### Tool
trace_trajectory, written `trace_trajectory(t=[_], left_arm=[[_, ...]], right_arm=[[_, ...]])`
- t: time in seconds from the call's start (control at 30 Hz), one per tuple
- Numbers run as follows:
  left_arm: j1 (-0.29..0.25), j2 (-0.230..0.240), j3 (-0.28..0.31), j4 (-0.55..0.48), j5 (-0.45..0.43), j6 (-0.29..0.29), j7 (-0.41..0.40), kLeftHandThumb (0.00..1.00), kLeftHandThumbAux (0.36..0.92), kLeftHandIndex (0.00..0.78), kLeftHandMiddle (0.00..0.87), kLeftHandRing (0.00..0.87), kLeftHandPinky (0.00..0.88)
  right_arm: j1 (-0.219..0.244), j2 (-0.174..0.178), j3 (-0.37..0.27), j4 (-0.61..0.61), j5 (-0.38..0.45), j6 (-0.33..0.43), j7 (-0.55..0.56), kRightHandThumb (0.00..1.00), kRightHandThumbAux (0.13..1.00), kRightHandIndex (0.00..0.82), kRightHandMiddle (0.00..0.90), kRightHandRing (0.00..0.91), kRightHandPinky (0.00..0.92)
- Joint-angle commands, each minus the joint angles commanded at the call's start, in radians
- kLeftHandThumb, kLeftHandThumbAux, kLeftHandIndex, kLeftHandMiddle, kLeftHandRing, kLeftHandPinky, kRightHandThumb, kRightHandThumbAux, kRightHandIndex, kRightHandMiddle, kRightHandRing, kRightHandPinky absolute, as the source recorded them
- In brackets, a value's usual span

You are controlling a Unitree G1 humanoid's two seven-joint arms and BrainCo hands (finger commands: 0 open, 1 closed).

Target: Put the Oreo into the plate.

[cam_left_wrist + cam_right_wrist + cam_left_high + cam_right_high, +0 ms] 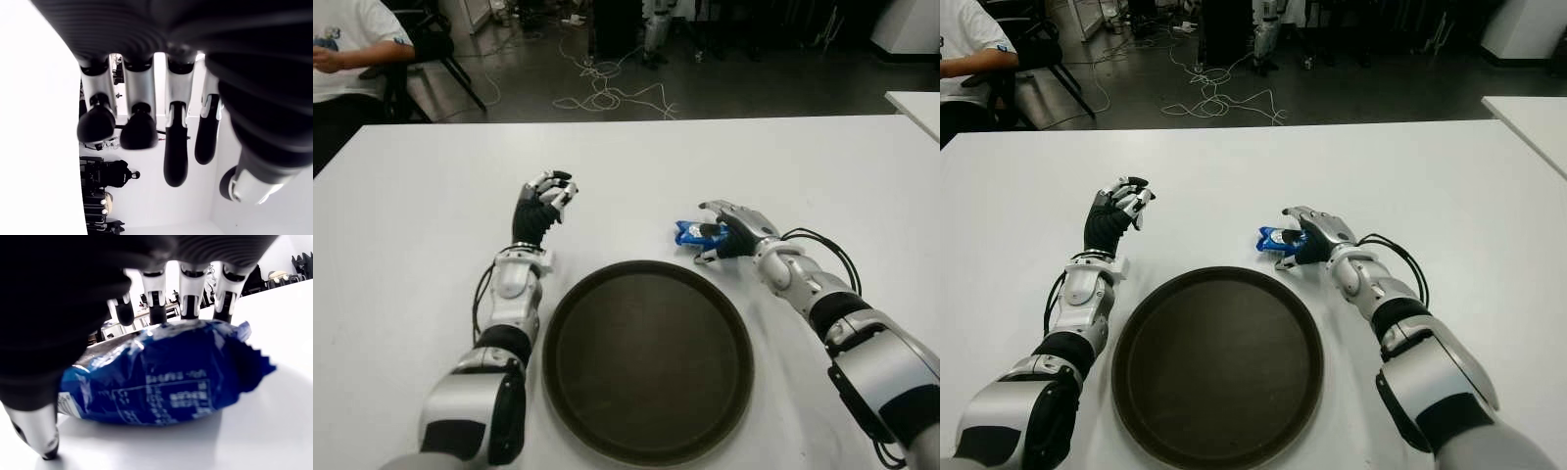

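White table (822,166): Oreo pack (693,233) lies under right hand (736,231).

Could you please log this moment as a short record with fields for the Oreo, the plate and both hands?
Oreo: blue Oreo packet lying on the white table, just beyond the plate's far right rim
Plate: dark round plate, nothing in it
Right hand: right hand closing around the packet, fingers over its top
Left hand: left hand raised left of the plate, fingers loosely curled, holding nothing
Task state: Oreo not yet in plate
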Motion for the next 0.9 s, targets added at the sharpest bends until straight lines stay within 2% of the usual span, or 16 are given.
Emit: trace_trajectory(t=[0.2, 0.27, 0.43, 0.8, 0.9], left_arm=[[0.002, -0.004, 0.0, -0.012, -0.004, -0.002, -0.005, 0.856, 0.668, 0.402, 0.517, 0.802, 0.785], [0.003, -0.004, -0.002, -0.015, -0.002, 0.003, -0.001, 0.855, 0.668, 0.401, 0.517, 0.806, 0.785], [0.004, -0.007, -0.003, -0.02, 0.001, 0.014, 0.012, 0.855, 0.668, 0.4, 0.517, 0.809, 0.787], [0.003, -0.007, -0.009, -0.017, 0.013, 0.014, 0.037, 0.855, 0.669, 0.399, 0.518, 0.809, 0.786], [0.003, -0.006, -0.011, -0.019, 0.016, 0.015, 0.038, 0.856, 0.667, 0.401, 0.521, 0.815, 0.791]], right_arm=[[0.0, -0.005, -0.007, -0.001, 0.013, -0.022, 0.032, 0.103, 0.819, 0.301, 0.328, 0.327, 0.334], [0.0, -0.006, -0.006, -0.001, 0.016, -0.026, 0.043, 0.132, 0.823, 0.358, 0.366, 0.359, 0.362], [0.001, -0.011, 0.001, -0.002, 0.015, -0.039, 0.05, 0.171, 0.791, 0.444, 0.427, 0.421, 0.418], [-0.004, -0.015, 0.019, -0.001, 0.0, -0.037, 0.028, 0.179, 0.762, 0.484, 0.487, 0.484, 0.446], [-0.004, -0.018, 0.024, -0.002, -0.004, -0.037, 0.014, 0.216, 0.774, 0.511, 0.545, 0.538, 0.496]])
